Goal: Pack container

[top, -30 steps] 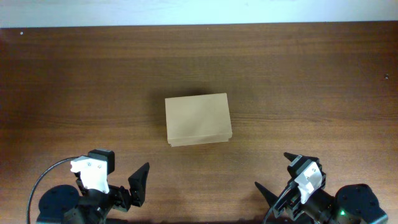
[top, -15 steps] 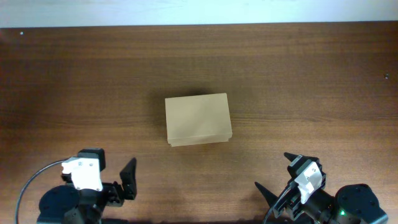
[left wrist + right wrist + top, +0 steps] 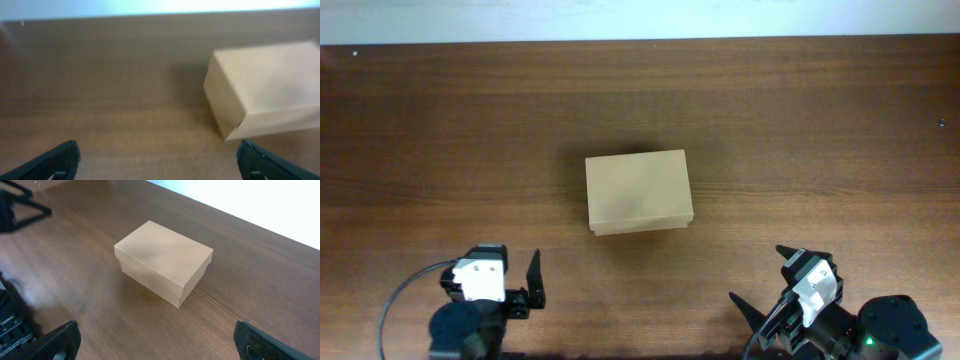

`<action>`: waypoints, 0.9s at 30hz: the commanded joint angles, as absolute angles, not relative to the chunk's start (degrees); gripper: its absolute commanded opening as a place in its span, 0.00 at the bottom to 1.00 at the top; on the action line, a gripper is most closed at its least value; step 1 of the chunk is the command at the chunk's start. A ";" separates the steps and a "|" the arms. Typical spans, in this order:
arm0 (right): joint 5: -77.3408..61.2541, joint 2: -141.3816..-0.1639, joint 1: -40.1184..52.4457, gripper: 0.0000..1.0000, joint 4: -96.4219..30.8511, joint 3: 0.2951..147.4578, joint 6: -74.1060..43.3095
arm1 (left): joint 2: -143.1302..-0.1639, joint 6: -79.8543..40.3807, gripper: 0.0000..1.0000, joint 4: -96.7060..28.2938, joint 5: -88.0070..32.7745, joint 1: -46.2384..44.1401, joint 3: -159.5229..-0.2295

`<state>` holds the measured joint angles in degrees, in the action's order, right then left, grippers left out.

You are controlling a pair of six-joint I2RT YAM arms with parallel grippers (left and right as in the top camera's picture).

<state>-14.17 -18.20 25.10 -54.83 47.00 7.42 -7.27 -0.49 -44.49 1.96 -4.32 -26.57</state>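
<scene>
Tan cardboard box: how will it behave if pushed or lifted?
The cardboard box probably slides rather than tips: it sits low and flat on the wooden table. Likely light and stiff, though a hard pinch may dent its walls. Its closed lid might lift if grabbed by the edge.

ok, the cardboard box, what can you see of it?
The container is a plain tan cardboard box, rectangular and unmarked. Its lid is shut, its lip overlapping the body. It sits flat and upright near the middle of the wooden table, roughly square to its edges. Only the table touches it; nothing lies on top.
</scene>
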 commanded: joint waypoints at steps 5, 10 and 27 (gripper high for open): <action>-14.81 -17.89 25.04 0.99 -54.61 46.78 7.01 | -1.19 1.63 1.00 -44.29 2.85 -2.57 -17.30; -14.81 -17.89 25.04 0.99 -54.61 46.78 6.98 | -0.30 2.50 1.00 -44.34 2.85 -2.57 -13.52; -14.81 -17.89 25.04 0.99 -54.61 46.78 7.01 | -0.30 3.77 1.00 -44.99 11.03 1.06 -11.07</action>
